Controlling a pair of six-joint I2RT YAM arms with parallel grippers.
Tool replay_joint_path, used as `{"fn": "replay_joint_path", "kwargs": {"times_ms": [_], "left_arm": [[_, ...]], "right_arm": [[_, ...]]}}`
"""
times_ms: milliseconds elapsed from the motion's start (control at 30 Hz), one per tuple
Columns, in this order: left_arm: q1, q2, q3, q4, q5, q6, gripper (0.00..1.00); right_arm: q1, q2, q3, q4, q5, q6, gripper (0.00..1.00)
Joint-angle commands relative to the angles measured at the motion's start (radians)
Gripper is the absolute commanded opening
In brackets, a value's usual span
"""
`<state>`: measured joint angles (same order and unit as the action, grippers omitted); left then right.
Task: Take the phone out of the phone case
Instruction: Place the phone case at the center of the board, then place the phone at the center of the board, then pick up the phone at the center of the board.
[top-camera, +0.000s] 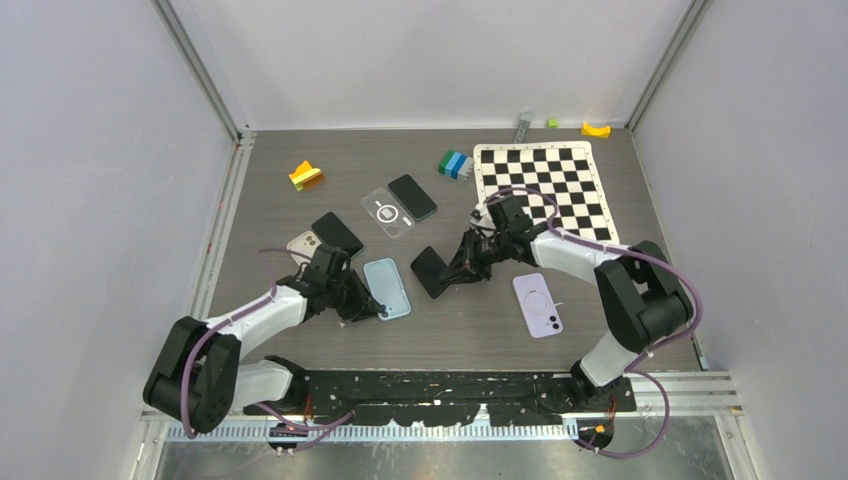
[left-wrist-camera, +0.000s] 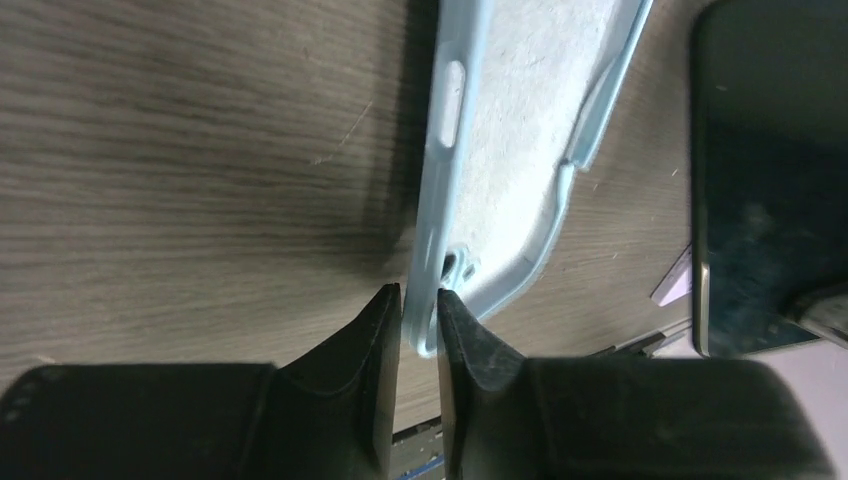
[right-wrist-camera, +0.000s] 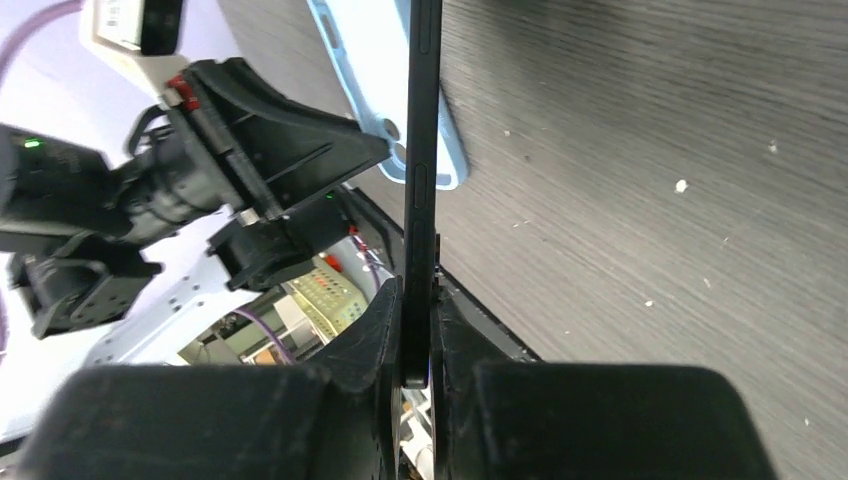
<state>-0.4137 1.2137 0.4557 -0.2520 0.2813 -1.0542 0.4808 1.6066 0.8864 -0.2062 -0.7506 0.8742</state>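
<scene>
Both are clamped: left gripper (left-wrist-camera: 420, 295) on the light-blue case (left-wrist-camera: 520, 120) rim, right gripper (right-wrist-camera: 418, 290) on the freed black phone (right-wrist-camera: 422, 150), which next needs setting down.

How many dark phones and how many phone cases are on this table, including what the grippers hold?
Dark slab phones: 3, the gripped phone, two lying flat
Phone cases: 3, clear plastic case, light blue case, lilac case
Pale item half under a phone, kind unclear: 1
Total: 7

Case (left-wrist-camera: 520, 110): matt light-blue plastic, fuzzy pale lining. Table (left-wrist-camera: 200, 150): matt dark wood-grain. Phone (left-wrist-camera: 770, 150): glossy black, smooth.
</scene>
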Motion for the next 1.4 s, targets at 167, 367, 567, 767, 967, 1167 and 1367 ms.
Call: {"fn": "replay_joint_path", "kwargs": {"times_ms": [167, 367, 567, 767, 967, 1167, 1367], "left_arm": [[-0.007, -0.076, 0.023, -0.152, 0.024, 0.076, 0.4], [-0.007, -0.157, 0.077, -0.264, -0.041, 0.101, 0.69], [-0.007, -0.188, 0.175, -0.338, -0.082, 0.146, 0.82], [-0.007, -0.2, 0.26, -0.363, -0.082, 0.211, 1.0], [-0.007, -0.201, 0.301, -0.319, -0.034, 0.26, 1.0], [-0.007, -0.17, 0.288, -0.244, 0.026, 0.254, 1.0], [-0.007, -0.153, 0.267, -0.211, 0.071, 0.239, 1.0]], "right_arm": [[0.109, 0.098, 0.007, 0.07, 0.091, -0.055, 0.13], [0.113, 0.083, 0.002, 0.02, 0.195, -0.072, 0.36], [0.112, 0.066, 0.056, -0.126, 0.301, -0.106, 0.72], [0.105, -0.022, 0.114, -0.321, 0.484, -0.142, 0.9], [0.026, -0.18, 0.078, -0.522, 0.828, -0.125, 0.93], [-0.144, -0.36, -0.033, -0.638, 0.999, -0.073, 1.0], [-0.31, -0.428, -0.13, -0.612, 0.95, -0.078, 1.0]]}}
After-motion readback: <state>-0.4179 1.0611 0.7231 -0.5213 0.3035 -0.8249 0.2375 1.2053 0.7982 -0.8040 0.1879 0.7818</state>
